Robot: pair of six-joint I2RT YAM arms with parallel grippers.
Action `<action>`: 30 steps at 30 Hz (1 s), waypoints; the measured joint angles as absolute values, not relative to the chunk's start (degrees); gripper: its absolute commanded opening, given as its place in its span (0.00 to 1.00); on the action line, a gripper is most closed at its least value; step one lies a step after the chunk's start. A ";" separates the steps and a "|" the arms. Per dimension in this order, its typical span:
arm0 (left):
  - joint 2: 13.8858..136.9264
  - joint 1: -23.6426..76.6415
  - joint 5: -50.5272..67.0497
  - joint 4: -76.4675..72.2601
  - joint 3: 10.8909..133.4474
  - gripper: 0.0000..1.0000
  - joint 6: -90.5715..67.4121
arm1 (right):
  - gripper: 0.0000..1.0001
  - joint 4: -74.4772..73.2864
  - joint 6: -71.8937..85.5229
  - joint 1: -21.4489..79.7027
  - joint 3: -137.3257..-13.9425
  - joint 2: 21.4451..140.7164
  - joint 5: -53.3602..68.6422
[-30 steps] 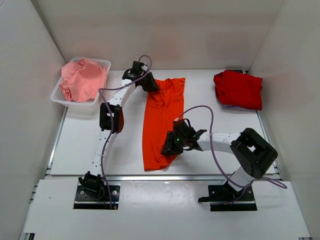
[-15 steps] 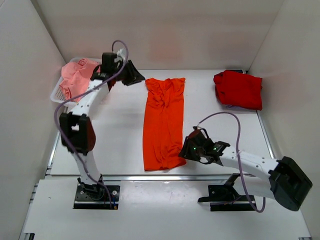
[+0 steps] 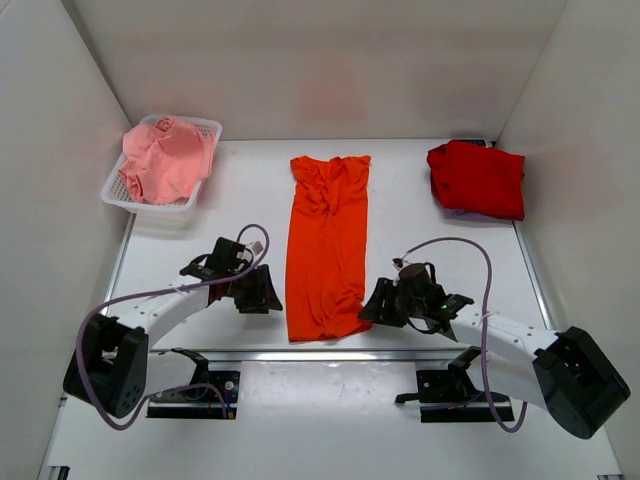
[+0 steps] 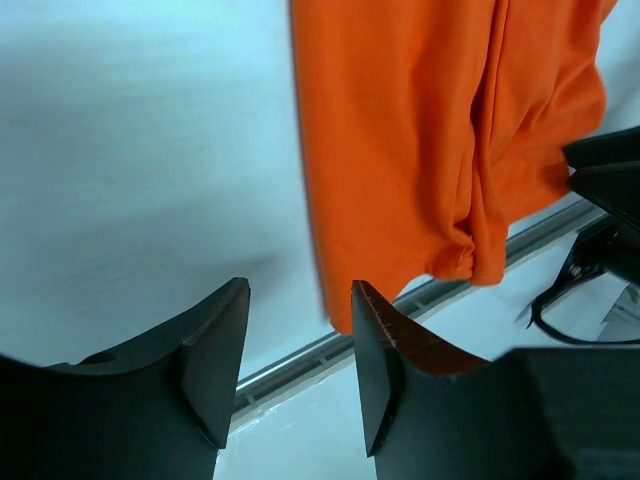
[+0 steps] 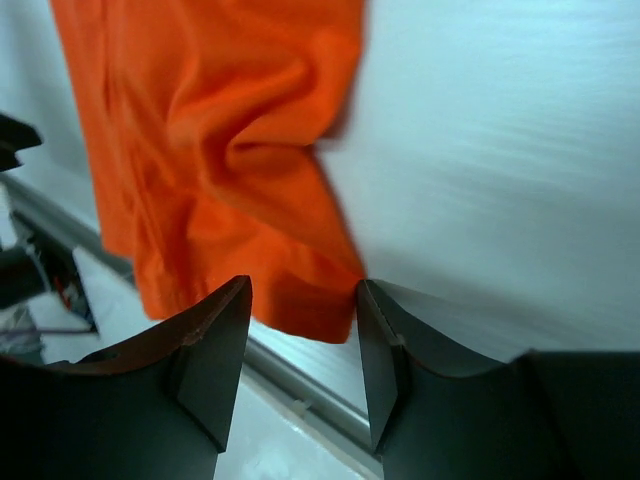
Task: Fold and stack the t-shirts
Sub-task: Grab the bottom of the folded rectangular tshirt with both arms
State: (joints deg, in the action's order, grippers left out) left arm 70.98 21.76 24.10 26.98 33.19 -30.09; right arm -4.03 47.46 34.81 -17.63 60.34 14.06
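The bright orange t-shirt (image 3: 326, 247) lies as a long folded strip down the table's middle, its hem near the front edge; it also shows in the left wrist view (image 4: 430, 130) and the right wrist view (image 5: 210, 150). The darker red t-shirt (image 3: 478, 178) lies folded at the back right. The pale pink t-shirt (image 3: 165, 158) is bunched in the white basket (image 3: 112, 190). My left gripper (image 3: 268, 297) is open and empty, just left of the orange hem's corner (image 4: 340, 318). My right gripper (image 3: 372, 303) is open and empty, just right of the hem's other corner (image 5: 335, 300).
A metal rail (image 3: 330, 352) runs along the table's front edge, just below the orange hem. White walls close in the table on the left, back and right. Purple cables loop from both arms.
My left arm swung from the shirt's collar at the back, past the basket, down to the hem's left corner. My right gripper drew off the cloth to the hem's right side.
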 measured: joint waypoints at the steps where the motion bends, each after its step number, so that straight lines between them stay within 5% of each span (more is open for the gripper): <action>1: 69.82 22.33 24.03 26.70 32.16 0.58 -30.50 | 0.45 -3.18 47.64 35.57 -17.63 61.01 14.81; 7: 68.88 28.27 23.97 22.83 28.99 0.61 -34.70 | 0.43 1.28 49.45 40.40 -18.70 66.19 18.33; 9: 69.06 30.65 23.68 21.65 27.92 0.61 -36.23 | 0.29 1.69 49.82 41.54 -19.49 67.85 18.59; 10: 69.30 31.55 23.75 20.95 27.29 0.55 -36.86 | 0.17 1.85 49.78 42.09 -19.79 68.62 18.63; 11: 69.63 32.16 23.92 20.21 26.59 0.23 -37.52 | 0.00 1.67 49.91 42.72 -19.97 69.56 18.61; 13: 70.48 32.64 24.38 19.20 25.15 0.00 -38.57 | 0.01 1.08 50.81 43.66 -19.99 71.00 19.14; 23: 66.46 33.87 26.35 21.63 22.09 0.00 -39.29 | 0.00 -4.69 53.04 51.72 -20.69 69.73 20.12; 30: 67.35 28.18 30.87 26.74 26.50 0.00 -36.91 | 0.00 -11.35 50.50 45.91 -22.31 68.66 24.77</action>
State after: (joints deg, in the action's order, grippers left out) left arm 67.35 28.18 30.87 26.74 26.50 -36.91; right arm -11.35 50.50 45.91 -22.31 68.66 24.77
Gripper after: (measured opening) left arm 0.022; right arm 0.034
